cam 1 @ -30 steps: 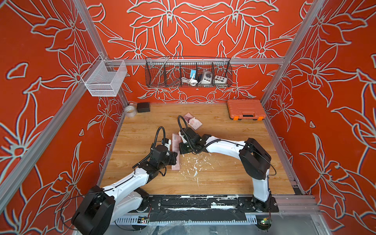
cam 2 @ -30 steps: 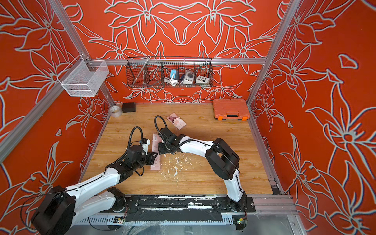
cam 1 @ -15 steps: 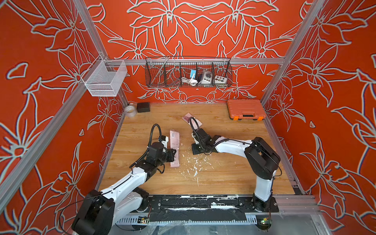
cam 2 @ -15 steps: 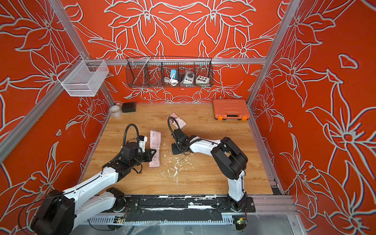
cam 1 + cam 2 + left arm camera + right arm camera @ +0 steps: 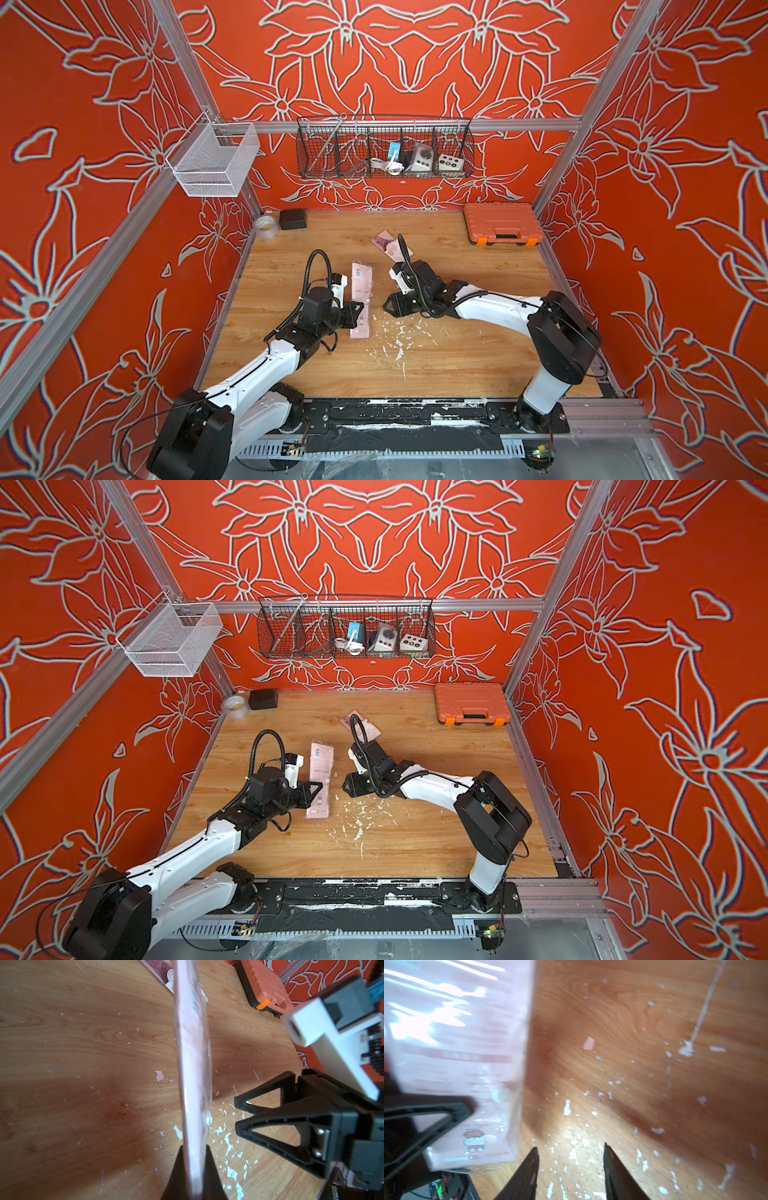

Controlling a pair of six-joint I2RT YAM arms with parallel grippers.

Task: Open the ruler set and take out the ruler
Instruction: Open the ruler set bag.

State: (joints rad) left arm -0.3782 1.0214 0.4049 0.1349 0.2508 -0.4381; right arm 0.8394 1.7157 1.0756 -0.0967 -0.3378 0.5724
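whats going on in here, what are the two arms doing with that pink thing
The left gripper is shut on the pink ruler set, clamping it near one end and apparently holding it just off the wooden table. The right gripper is open beside the pack, touching nothing. No ruler shows outside the pack, so that step is not yet done. Another pink packet lies farther back.

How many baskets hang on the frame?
2. A white mesh basket hangs at the back corner above the tape roll; a black wire basket hangs along the back rail. None seem hidden.
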